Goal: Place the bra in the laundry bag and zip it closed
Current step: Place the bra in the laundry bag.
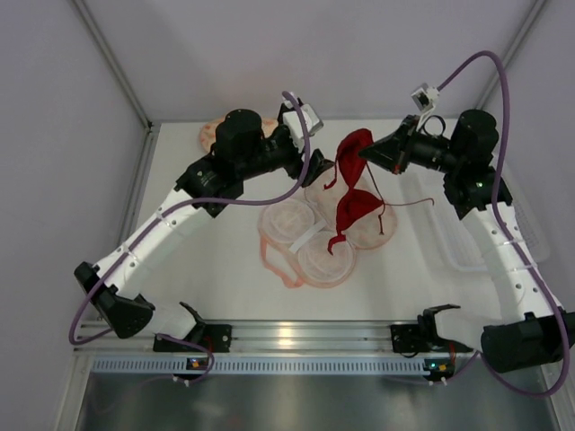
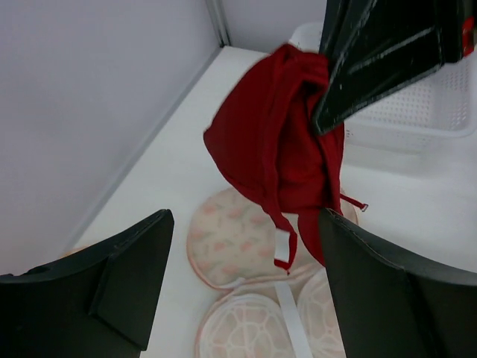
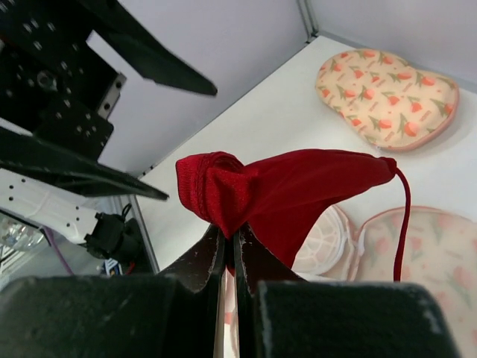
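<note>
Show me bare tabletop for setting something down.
Free: the near strip between the laundry bag and the front rail; also the patch between the left arm and that bag. Crowded: centre, under the hanging bra, and right by the white basket.

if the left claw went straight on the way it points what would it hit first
Probably the bra, hanging from the right claw straight ahead of the open left claw; the laundry bag lies below it. Depth is unclear.
</note>
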`<state>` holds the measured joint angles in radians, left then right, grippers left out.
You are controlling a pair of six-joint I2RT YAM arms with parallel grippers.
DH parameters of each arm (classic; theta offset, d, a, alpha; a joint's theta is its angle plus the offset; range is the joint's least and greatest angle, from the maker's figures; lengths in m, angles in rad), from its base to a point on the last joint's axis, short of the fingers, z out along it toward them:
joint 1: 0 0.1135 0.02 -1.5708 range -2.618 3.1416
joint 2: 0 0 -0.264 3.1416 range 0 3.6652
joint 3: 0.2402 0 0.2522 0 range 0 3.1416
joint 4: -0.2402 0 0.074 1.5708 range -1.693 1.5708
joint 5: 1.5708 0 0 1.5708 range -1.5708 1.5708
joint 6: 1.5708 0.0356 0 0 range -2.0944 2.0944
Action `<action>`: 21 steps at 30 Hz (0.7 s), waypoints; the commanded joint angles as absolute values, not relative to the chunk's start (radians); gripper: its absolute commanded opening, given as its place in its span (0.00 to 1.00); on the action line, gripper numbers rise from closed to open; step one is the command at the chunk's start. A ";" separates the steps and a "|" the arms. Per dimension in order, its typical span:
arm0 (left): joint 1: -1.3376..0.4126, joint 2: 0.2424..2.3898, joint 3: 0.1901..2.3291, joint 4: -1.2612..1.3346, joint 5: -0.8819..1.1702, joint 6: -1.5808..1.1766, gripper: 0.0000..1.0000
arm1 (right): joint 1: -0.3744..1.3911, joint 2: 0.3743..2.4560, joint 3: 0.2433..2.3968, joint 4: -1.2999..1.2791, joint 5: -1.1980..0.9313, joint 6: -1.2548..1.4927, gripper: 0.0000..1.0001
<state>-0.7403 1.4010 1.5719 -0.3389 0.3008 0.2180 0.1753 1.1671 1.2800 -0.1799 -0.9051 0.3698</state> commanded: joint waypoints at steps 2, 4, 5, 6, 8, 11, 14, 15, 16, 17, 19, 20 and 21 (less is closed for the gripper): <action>-0.742 1.405 1.655 -0.342 0.304 0.314 0.85 | 0.225 1.135 1.261 -0.187 -0.919 0.285 0.00; -0.742 1.419 1.678 -0.347 0.304 0.319 0.85 | 0.236 1.138 1.255 -0.187 -0.922 0.278 0.00; -0.742 1.422 1.683 -0.350 0.304 0.318 0.86 | 0.247 1.138 1.253 -0.187 -0.923 0.269 0.00; -0.742 1.431 1.687 -0.353 0.311 0.318 0.86 | 0.253 1.140 1.253 -0.189 -0.926 0.265 0.00; -0.744 1.437 1.695 -0.363 0.336 0.318 0.86 | 0.268 1.147 1.253 -0.193 -0.925 0.250 0.00; -0.742 1.447 1.694 -0.391 0.379 0.308 0.86 | 0.282 1.161 1.253 -0.201 -0.930 0.233 0.00; -0.742 1.442 1.672 -0.403 0.380 0.310 0.85 | 0.293 1.176 1.249 -0.196 -0.937 0.226 0.00; -0.742 1.439 1.657 -0.405 0.367 0.313 0.84 | 0.298 1.181 1.247 -0.190 -0.948 0.225 0.00; -0.742 1.439 1.651 -0.405 0.358 0.314 0.83 | 0.301 1.184 1.249 -0.186 -0.954 0.222 0.00; -0.742 1.440 1.646 -0.403 0.338 0.316 0.81 | 0.310 1.193 1.246 -0.183 -0.959 0.221 0.00; -0.742 1.451 1.640 -0.410 0.277 0.321 0.70 | 0.324 1.216 1.246 -0.176 -0.977 0.212 0.00; -0.742 1.460 1.638 -0.416 0.261 0.324 0.65 | 0.328 1.226 1.247 -0.176 -0.994 0.206 0.00; -0.742 1.465 1.631 -0.417 0.246 0.325 0.53 | 0.334 1.239 1.249 -0.181 -1.002 0.196 0.00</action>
<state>-0.7403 1.4528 1.6463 -0.4183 0.3065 0.3016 0.3031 1.2098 1.2495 -0.2249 -0.9489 0.2413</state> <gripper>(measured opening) 0.598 0.018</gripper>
